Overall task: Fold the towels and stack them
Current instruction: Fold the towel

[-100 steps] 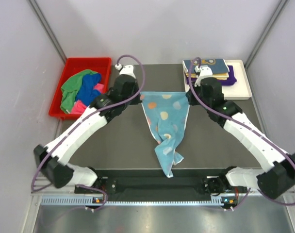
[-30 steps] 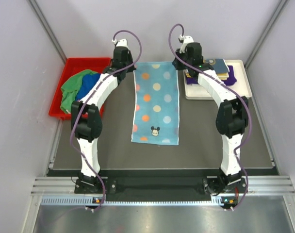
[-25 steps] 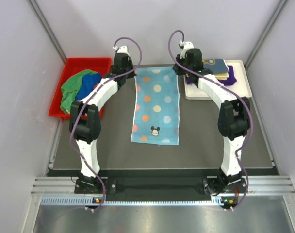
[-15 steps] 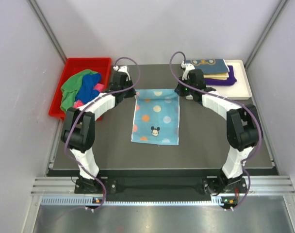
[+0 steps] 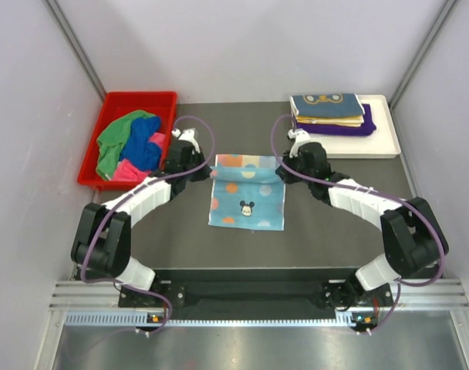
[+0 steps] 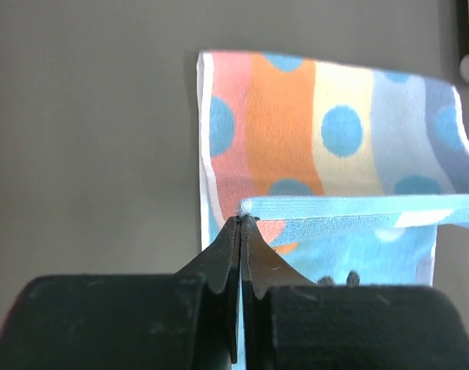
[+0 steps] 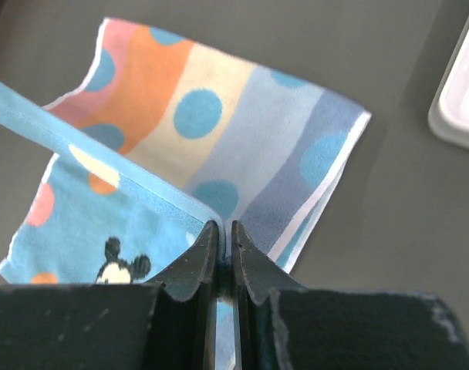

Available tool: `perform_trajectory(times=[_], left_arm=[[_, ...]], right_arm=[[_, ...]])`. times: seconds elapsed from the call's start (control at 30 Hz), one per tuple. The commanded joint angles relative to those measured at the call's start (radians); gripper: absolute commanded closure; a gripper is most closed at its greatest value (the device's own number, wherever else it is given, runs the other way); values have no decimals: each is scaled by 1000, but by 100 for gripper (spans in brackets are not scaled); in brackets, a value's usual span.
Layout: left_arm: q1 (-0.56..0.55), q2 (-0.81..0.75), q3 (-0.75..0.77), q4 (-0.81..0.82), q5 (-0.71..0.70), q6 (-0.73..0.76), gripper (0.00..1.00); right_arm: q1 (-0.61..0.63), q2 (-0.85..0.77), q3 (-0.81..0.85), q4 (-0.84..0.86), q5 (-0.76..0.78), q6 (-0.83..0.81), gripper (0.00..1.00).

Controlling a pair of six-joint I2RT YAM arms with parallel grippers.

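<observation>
Now far edge of dotted towel (image 5: 247, 202) rides halfway toward near edge, mid-table; moments back it was held higher up. Both clenched: left gripper (image 5: 210, 165) and right gripper (image 5: 281, 166) each pinch one far corner. First fold half done; folded stack (image 5: 328, 109) waits on white tray (image 5: 382, 143).

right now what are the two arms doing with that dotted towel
The left gripper and right gripper are each shut on a corner of the blue dotted towel, holding that edge folded back over the rest, mid-fold. Folded towels sit stacked on the white tray; unfolded towels lie in the red bin.
</observation>
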Motion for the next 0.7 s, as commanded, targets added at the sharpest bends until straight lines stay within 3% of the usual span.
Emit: perform_trajectory(times=[0.0, 0.67], left_arm=[[-2, -89, -60, 39, -49, 0, 100], [-94, -267, -206, -50, -106, -17, 100]], right_arm=[[11, -87, -54, 45, 77, 18, 100], [96, -288, -255, 25, 129, 62, 100]])
